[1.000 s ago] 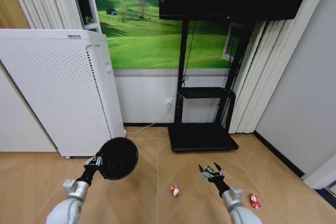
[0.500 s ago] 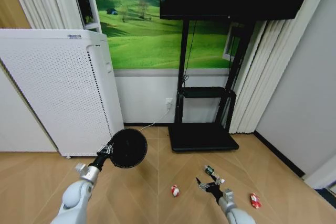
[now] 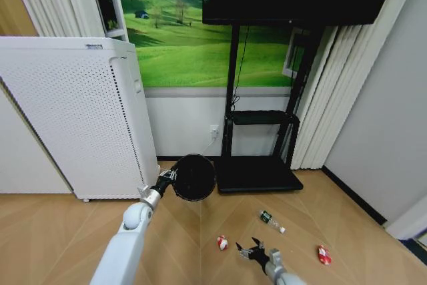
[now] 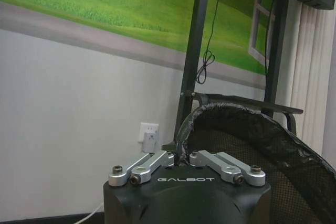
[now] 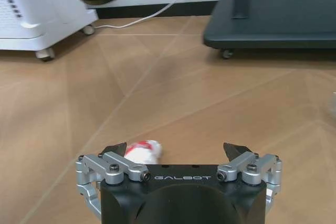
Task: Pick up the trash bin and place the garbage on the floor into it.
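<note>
While the left end effector [image 3: 167, 179] is reaching toward the middle of the head view, it is pinching the rim of the trash bin [image 3: 193, 177], a small round black wastebasket that is being held off the floor with its wide circular mouth turned toward the camera. In the left wrist view its two silver fingers [image 4: 140, 165] are drawn together on the rim, and the bin's [image 4: 252, 150] dark liner and mesh-like wall are showing just beyond them.

The right end effector [image 3: 249, 252] is sitting low at the bottom centre of the head view with its jaws spread apart, holding nothing. Just beside it, a red-and-white wrapper [image 3: 222, 242] is lying on the wooden floor [image 3: 53, 231]; in the right wrist view that wrapper [image 5: 143, 151] is showing near one fingertip, not touching it. A small clear bottle [image 3: 271, 220] with a green label is lying a little higher and to the right, and a second red-and-white wrapper [image 3: 323, 255] is resting at the lower right.
</note>
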### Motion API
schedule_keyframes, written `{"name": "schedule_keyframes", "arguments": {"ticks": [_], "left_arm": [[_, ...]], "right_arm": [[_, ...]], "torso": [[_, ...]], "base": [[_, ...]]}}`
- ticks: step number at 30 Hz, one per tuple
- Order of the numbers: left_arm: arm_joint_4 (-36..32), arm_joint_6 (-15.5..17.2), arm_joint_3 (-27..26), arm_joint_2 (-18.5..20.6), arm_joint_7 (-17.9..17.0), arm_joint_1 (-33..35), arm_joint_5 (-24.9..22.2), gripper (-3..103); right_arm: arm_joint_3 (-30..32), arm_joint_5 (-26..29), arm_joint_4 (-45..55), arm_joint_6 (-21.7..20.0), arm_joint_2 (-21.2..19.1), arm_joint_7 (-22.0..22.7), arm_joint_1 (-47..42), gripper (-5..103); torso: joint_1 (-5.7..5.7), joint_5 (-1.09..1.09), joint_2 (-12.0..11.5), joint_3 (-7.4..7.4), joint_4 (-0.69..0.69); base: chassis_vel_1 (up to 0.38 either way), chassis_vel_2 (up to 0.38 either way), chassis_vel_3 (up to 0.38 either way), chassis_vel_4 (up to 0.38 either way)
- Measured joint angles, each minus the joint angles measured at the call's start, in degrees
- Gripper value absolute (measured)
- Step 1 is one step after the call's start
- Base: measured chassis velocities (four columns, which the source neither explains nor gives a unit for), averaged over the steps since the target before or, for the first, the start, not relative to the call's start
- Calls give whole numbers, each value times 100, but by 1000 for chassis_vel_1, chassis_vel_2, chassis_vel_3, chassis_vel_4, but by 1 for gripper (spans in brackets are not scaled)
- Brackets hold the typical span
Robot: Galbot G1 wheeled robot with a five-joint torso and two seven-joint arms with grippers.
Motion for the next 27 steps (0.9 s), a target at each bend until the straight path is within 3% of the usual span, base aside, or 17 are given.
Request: {"name": "schedule_keyframes", "arguments": {"ticks": [9,27], "left_arm": [[-88,12,75,48,-49,119,160,7],[-226,44,111,112,-86,240,232,7]], "right_arm": [[-382,-197,-495,33,178,-103,391,100],[-337,-498,-1647,314,485,-14,1100,100]], "torso": [[0,0,0,0,1],[0,0,0,0,0]], "base": [[0,0,0,0],[0,0,0,0]]}}
